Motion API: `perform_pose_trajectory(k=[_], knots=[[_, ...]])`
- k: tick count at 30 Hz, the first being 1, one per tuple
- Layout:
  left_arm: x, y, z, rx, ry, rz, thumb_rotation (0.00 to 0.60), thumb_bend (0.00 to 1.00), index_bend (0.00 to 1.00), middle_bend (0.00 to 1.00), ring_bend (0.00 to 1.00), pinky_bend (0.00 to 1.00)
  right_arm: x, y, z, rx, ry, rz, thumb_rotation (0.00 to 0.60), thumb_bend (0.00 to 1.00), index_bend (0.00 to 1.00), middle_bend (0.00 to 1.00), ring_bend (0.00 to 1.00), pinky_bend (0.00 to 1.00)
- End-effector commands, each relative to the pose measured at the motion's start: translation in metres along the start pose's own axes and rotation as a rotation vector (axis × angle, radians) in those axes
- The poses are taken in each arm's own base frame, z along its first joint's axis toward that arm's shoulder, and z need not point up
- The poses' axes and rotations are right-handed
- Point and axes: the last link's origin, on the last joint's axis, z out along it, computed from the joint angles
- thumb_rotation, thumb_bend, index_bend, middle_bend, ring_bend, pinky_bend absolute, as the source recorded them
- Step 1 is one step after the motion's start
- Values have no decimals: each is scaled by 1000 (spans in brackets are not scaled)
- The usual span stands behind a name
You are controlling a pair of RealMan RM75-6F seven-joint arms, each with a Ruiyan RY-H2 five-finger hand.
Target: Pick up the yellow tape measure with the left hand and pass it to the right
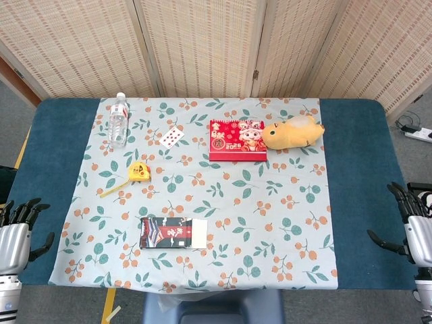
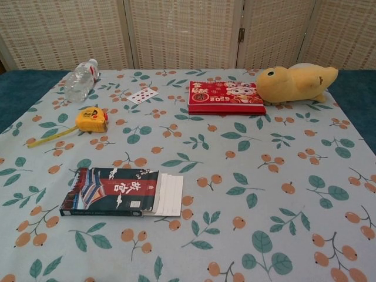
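The yellow tape measure (image 1: pixel 138 172) lies on the patterned cloth left of centre, a short length of yellow tape pulled out toward the near left; the chest view shows the tape measure (image 2: pixel 92 120) at its left side. My left hand (image 1: pixel 17 233) hangs at the near left corner off the table, fingers spread, empty, well short of the tape measure. My right hand (image 1: pixel 415 226) is at the near right edge, fingers spread, holding nothing. Neither hand shows in the chest view.
A water bottle (image 1: pixel 119 120) lies behind the tape measure, playing cards (image 1: pixel 172 136) beside it. A red calendar (image 1: pixel 237 140) and a yellow plush toy (image 1: pixel 292 131) sit at the back. A dark box (image 1: pixel 173 233) lies near the front.
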Motion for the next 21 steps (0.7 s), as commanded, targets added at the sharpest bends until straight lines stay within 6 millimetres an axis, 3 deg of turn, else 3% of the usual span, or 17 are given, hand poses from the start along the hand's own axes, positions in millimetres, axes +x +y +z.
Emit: perform_pose_trajectory(k=[1,8,15,21], knots=[[3,6,12,-30,7,-17,600,402,284,201,192,0,3,-1,1,0,11,-7,600,257,39,80,76,0],[1,32,65,-140,10,-53,600,403,280,201,192,0,6,-6,6,16,20,-13,600,257,39,79,78,0],[-26,57,124,-217,-93,-18,600,392,229,201,187,0,9,-9,5,19,22,-21,600,258,39,80,79,0],[-57,69,162,-237,-192,51,600,385,176,169,162,0,10,-9,3,10,21,-23,600,257,39,80,76,0]])
